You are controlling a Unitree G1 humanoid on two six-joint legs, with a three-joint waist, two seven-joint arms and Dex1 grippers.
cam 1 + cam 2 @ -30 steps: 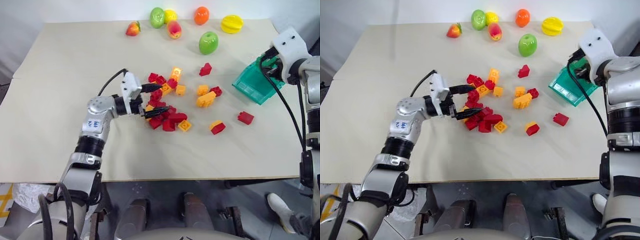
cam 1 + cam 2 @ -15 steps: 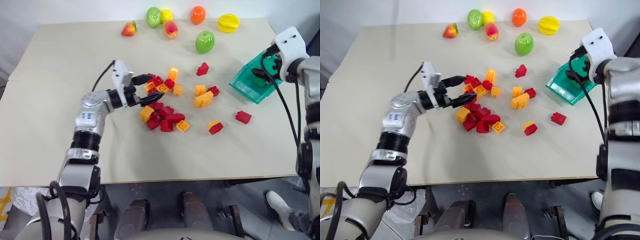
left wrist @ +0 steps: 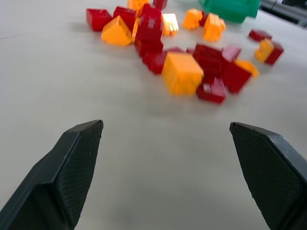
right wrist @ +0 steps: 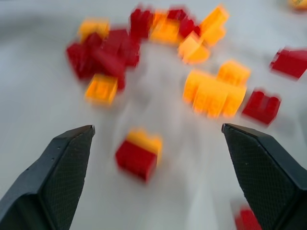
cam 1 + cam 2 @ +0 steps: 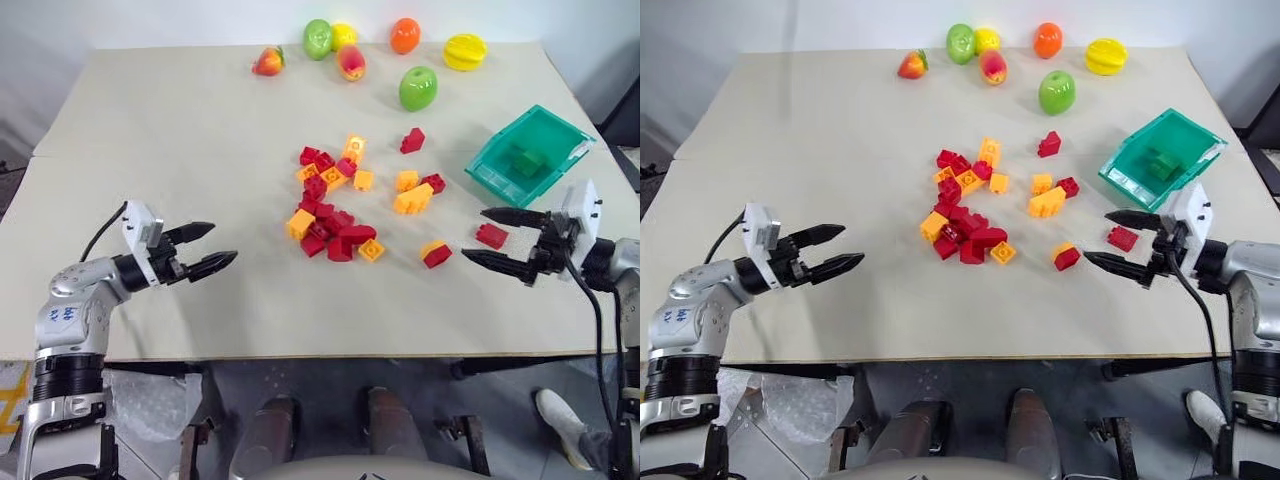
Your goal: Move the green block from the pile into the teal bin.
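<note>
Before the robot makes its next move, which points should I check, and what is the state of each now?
1. Green block inside teal bin: ok.
2. Teal bin resting flat on the table: ok.
3. Left hand open and holding nothing: ok.
4. Right hand open and holding nothing: ok.
5. Both hands apart from the pile: ok.
6. No other green block hidden under the pile: cannot tell.

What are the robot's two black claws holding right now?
Nothing. The left gripper and the right gripper are both open and empty. The green block lies in the teal bin.
</note>
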